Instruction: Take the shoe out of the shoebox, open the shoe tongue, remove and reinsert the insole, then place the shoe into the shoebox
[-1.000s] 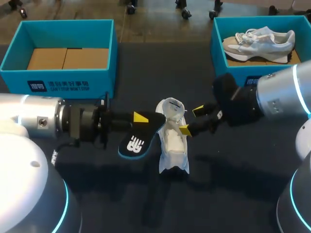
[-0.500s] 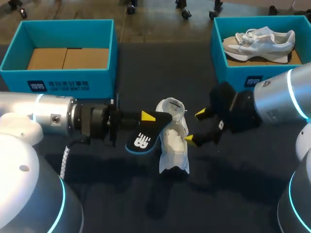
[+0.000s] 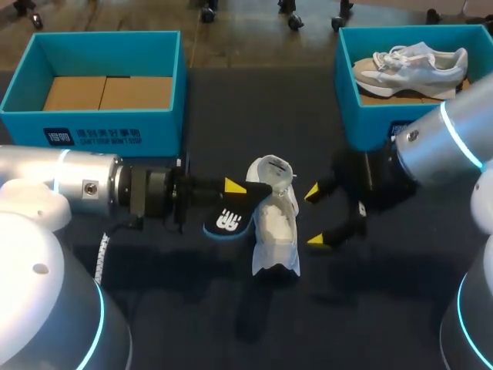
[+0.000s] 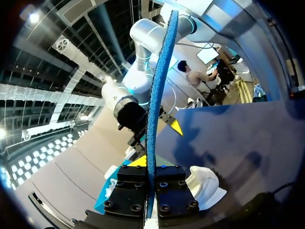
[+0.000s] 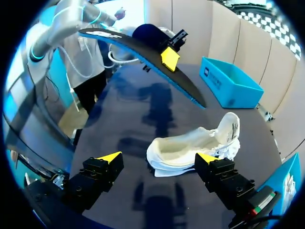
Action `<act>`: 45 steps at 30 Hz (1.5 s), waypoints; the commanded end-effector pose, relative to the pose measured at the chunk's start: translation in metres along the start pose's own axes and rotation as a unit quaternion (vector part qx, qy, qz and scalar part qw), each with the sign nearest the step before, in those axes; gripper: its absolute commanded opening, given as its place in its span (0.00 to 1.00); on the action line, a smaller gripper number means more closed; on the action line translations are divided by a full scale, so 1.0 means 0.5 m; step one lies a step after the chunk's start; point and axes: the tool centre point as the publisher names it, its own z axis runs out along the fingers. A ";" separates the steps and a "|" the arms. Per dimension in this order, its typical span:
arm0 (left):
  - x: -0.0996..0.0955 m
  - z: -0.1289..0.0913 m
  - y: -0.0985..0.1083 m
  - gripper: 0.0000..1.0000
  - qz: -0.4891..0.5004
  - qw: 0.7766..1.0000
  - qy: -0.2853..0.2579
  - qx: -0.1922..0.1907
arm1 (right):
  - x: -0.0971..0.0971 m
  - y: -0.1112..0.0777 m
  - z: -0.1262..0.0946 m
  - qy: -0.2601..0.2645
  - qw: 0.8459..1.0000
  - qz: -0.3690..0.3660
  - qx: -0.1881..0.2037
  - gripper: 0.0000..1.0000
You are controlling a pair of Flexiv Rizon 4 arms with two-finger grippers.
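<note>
From above, the left claw (image 3: 235, 187) is pinched tight on the dark insole (image 3: 226, 220), just beside the white shoe (image 3: 276, 231). The right claw (image 3: 317, 217) is wide open on the shoe's other side, holding nothing. In the left wrist view, the insole (image 4: 155, 109) stands on edge, squeezed in the left claw (image 4: 151, 188), and the shoe (image 4: 206, 183) lies beside it. In the right wrist view, the shoe (image 5: 186, 150) lies just ahead of the right claw (image 5: 158, 157), between its wide-open fingers. The insole (image 5: 143, 55) is farther ahead.

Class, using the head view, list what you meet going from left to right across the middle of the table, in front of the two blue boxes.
left arm → black insole → white shoe → right claw, standing open
</note>
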 end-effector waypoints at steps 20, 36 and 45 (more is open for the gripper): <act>0.019 0.012 -0.016 0.00 -0.023 1.000 -0.010 -0.014 | -0.048 -0.065 0.033 -0.082 0.992 -0.074 0.065 1.00; 0.039 0.041 0.007 0.00 -0.043 0.999 -0.004 -0.007 | -0.083 -0.073 0.080 -0.088 0.988 -0.103 0.072 1.00; 0.049 0.045 0.020 0.00 -0.053 0.998 -0.006 -0.013 | -0.107 -0.085 0.102 -0.103 0.986 -0.094 0.089 1.00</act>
